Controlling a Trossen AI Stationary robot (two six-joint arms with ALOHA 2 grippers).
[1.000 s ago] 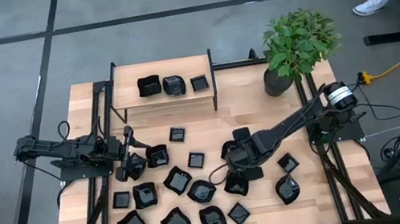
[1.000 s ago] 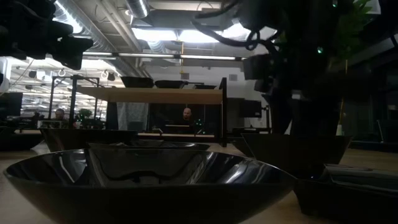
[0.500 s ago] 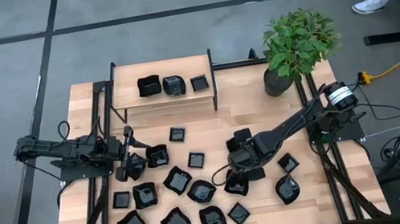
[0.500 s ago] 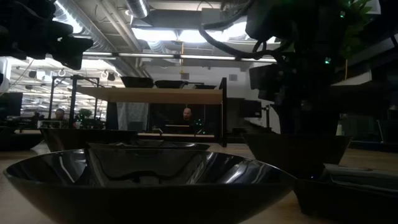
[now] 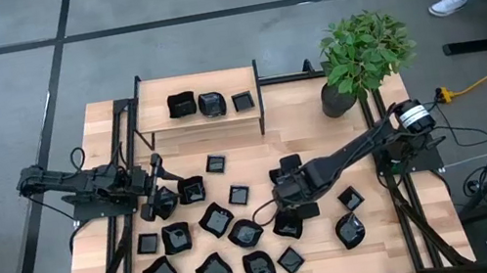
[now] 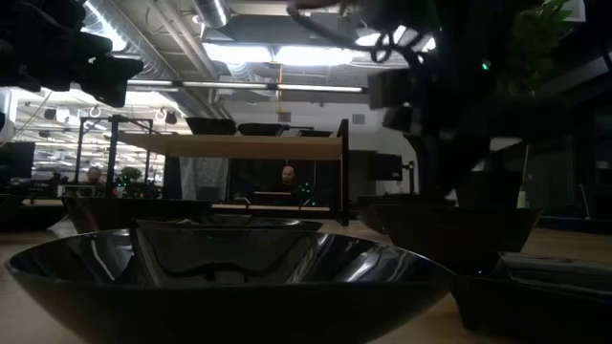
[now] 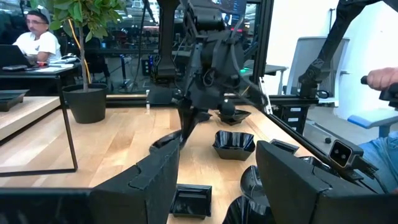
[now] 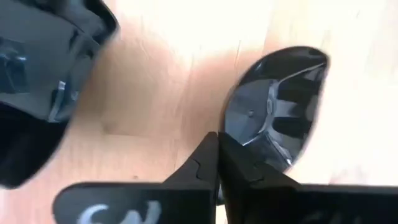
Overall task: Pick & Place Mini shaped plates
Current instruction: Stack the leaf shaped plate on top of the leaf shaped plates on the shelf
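Several glossy black mini shaped plates [image 5: 216, 220] lie flat over the near half of the wooden table [image 5: 305, 146]. Three more sit on the raised shelf [image 5: 204, 123] at the far side. My right gripper [image 8: 217, 146] stands mid-table, pointing steeply down, shut on the rim of one rounded plate [image 8: 273, 106]; it also shows in the high view [image 5: 274, 213]. At the table's left my left gripper [image 7: 217, 186] points level, open, with nothing between its fingers, above a small square plate [image 7: 190, 200]. My right gripper pinches the rounded plate's near rim [image 8: 239, 142] between its two fingers, which come from above, slanting down. The fingers themselves cover the exact spot. The plate stretches away beyond the fingertips, tilted; whether its far edge still rests on the wood I cannot tell.
A potted plant [image 5: 359, 58] stands at the far right corner. Another black plate [image 8: 43, 74] lies close beside the held one. Dark frame rails [image 5: 126, 176] run along both sides of the table. A large plate [image 6: 229, 277] fills the low view's foreground. Bare wood [image 5: 313, 135] shows between shelf and plates.
My right gripper has shut its fingers on the rounded plate's rim and shifted slightly toward the table's left. The left arm has kept still.
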